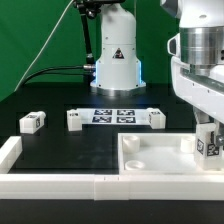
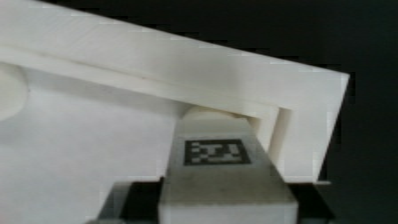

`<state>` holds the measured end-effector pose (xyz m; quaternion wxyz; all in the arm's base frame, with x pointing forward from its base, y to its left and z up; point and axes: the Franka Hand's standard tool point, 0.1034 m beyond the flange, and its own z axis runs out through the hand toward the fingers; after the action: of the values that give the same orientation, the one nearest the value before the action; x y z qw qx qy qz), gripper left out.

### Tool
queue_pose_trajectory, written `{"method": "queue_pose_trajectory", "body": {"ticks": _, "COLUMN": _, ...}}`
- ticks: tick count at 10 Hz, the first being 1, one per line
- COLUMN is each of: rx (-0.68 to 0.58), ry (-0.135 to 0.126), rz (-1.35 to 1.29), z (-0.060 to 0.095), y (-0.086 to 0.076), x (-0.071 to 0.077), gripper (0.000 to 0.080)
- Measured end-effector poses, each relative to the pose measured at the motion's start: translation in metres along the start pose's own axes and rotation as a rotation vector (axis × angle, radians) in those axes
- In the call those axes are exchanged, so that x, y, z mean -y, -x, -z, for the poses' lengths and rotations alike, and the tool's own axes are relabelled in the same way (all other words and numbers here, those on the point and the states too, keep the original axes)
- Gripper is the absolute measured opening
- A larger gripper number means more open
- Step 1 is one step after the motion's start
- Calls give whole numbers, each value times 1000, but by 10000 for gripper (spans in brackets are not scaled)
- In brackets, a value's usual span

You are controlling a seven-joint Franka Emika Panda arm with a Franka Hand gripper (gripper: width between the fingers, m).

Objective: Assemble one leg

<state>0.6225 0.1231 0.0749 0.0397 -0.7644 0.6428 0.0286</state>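
Black table [image 1: 60,145] w/ a low white rail [image 1: 60,185] in front; green wall [image 1: 30,40] behind, lit bright.

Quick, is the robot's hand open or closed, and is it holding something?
Hand: closed on the leg, at a corner of the tray.

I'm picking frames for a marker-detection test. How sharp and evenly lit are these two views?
Exterior view: mostly sharp, though the gripper in the near foreground is soft; white parts are bright against the black table, and a blue glow lights the arm base. Wrist view: soft overall, the tray nearly washed out, yet the marker on the held leg reads fairly clearly.
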Motion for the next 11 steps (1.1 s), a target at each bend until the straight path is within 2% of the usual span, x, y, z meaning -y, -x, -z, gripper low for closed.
{"method": "queue_pose_trajectory", "body": {"ticks": 2, "rx": 8, "ry": -3, "rz": -144, "z": 0, "y": 0, "x": 0, "gripper": 292}}
{"method": "queue_pose_trajectory", "body": {"ticks": 4, "rx": 8, "ry": -3, "rz": -63, "z": 0, "y": 0, "x": 0, "gripper": 297}}
{"method": "queue_pose_trajectory", "body": {"ticks": 5, "rx": 8, "ry": -3, "rz": -63, "z": 0, "y": 0, "x": 0, "gripper": 511}}
{"method": "queue_pose_trajectory", "body": {"ticks": 6, "rx": 8, "ry": 7, "rz": 51, "z": 0, "y": 0, "x": -1, "gripper": 511}}
{"method": "queue_pose_trajectory", "body": {"ticks": 7, "rx": 10, "ry": 12, "rz": 243, "z": 0, "y": 0, "x": -1, "gripper": 620}}
{"method": "queue_pose_trajectory", "body": {"ticks": 11, "rx": 15, "ry": 14, "rz": 768, "z": -2, "y": -4, "x": -1, "gripper": 648}}
